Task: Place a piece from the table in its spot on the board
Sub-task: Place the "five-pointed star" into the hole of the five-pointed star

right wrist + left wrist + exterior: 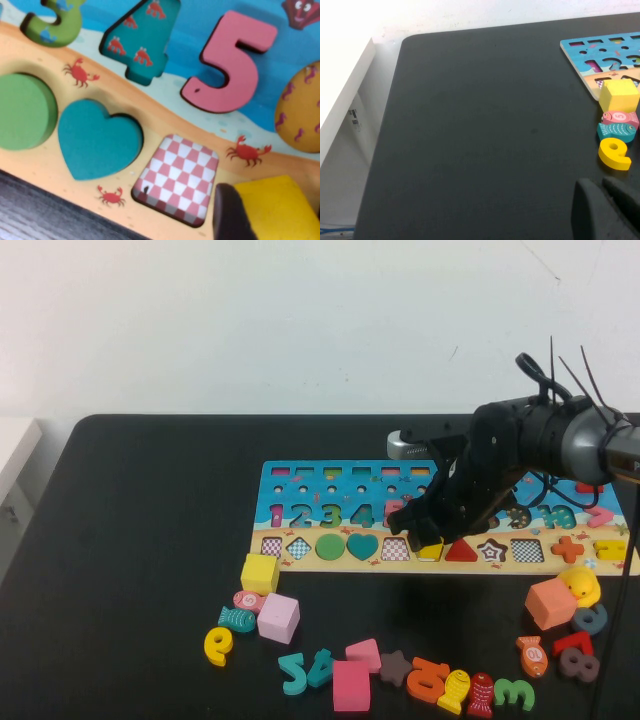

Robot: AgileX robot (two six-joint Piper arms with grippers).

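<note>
Nearest the camera, loose pieces litter the tabletop (130, 540) from 7 to 5 o'clock: numbers, fish, a yellow cube (260, 573) – none of that matters rn. Left end effector (607, 207) parked high over bare tabletop at approx 8 o'clock, dark fingers just showing; can't tell if open or closed. Further back, the board (300, 478) at center. Right end effector (432, 540) is down on the shape row, jaws spread wide around the yellow pentagon (272, 207), a dark finger (231, 215) against its edge. Pentagon sits at its slot, just beside the empty checkered slot (177, 177), at 3 o'clock of it. Looks nearly done imo: release + retreat left; whether it's fully seated, can't tell.
</note>
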